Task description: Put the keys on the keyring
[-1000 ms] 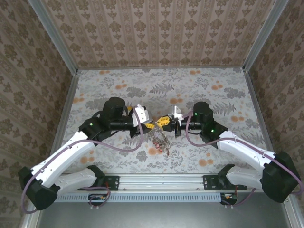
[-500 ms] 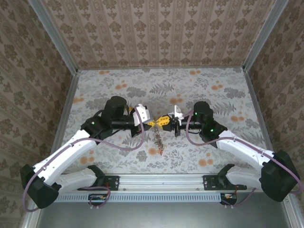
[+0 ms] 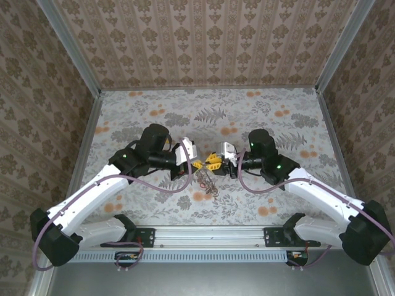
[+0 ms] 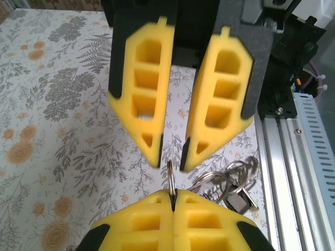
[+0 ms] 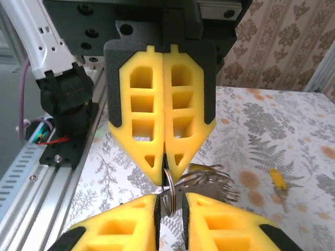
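Left tool (image 4: 172,201) — yellow, lattice-cut pads (image 4: 141,225) pressed fully together, pinching the thin silver wire keyring (image 4: 170,175) edge-on above the floral-print bench (image 4: 47,157). Right tool (image 5: 169,200) meets it tip to tip, pads narrowly parted, straddling the same ring. Bunched keys (image 4: 230,183) and smaller loops hang off the ring. A yellow-headed key (image 5: 277,180) lies flat on the bench — well apart.

Left pincer (image 3: 197,165) closed, right pincer (image 3: 213,161) ajar.
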### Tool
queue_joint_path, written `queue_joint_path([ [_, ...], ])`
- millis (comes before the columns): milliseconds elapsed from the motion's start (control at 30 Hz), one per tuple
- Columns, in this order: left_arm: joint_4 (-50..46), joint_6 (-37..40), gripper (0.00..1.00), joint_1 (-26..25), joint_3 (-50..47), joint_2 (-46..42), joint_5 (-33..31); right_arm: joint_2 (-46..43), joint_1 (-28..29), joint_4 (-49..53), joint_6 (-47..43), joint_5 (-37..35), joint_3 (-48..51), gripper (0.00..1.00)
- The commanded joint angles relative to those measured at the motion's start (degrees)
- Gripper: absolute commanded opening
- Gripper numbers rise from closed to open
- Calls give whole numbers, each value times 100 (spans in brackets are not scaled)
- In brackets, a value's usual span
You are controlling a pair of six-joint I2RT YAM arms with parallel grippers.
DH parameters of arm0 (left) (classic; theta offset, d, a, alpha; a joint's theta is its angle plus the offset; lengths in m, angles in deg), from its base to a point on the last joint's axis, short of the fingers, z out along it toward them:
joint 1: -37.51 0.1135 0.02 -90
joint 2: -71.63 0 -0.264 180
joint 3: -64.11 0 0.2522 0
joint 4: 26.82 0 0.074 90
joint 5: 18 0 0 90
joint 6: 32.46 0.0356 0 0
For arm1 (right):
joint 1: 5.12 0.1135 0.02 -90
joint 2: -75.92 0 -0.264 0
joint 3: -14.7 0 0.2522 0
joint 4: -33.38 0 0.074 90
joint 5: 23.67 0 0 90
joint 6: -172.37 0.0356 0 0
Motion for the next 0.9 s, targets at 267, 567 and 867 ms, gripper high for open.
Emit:
queue_joint_path([
  [267,100,62,0,6,232,151,460,-31,51,2024,-1357,-278,-799,35],
  [567,32,71,0,12,287,256,660,206,140,2446,-1737,-469,-1079,31],
  [867,-67,154,0,20,273,291,703,463,371,2619,-1845,-709,-1319,20],
])
